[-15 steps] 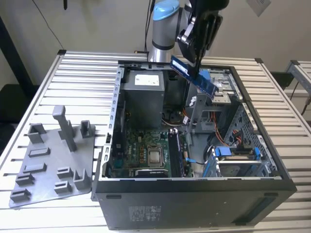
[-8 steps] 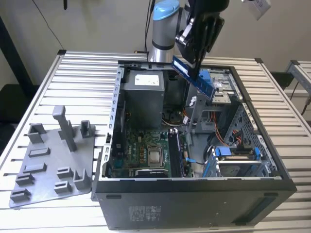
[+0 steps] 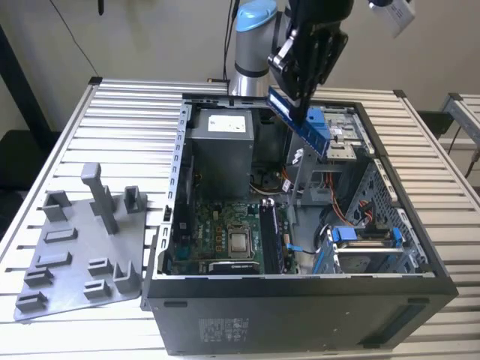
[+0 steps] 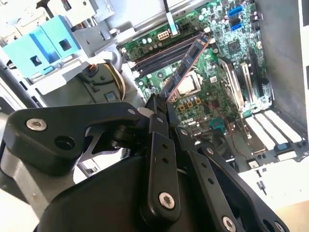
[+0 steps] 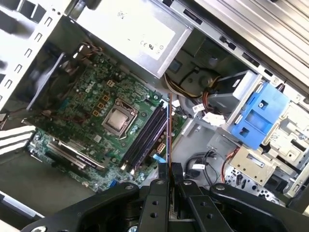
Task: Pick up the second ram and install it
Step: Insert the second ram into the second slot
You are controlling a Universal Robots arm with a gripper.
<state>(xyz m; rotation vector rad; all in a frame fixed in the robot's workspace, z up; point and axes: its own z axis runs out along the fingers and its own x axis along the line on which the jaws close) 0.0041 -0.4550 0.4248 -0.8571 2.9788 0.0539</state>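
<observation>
Arm (image 3: 251,30) up over open PC case (image 3: 300,307), wrist tilted; gripper (image 3: 300,97) clenched on second ram (image 3: 296,118), stick angled down twd motherboard (image 3: 217,232), not seated.

Nothing could be read. A pale label (image 3: 225,123) atop the power supply (image 3: 221,165) inside the computer case (image 3: 300,315) carried print too small to make out; fine print (image 3: 222,328) on the case's outer wall was equally illegible. The second ram (image 3: 315,135), clamped in the hand (image 3: 300,97) above the case, showed no legible marking.
</observation>
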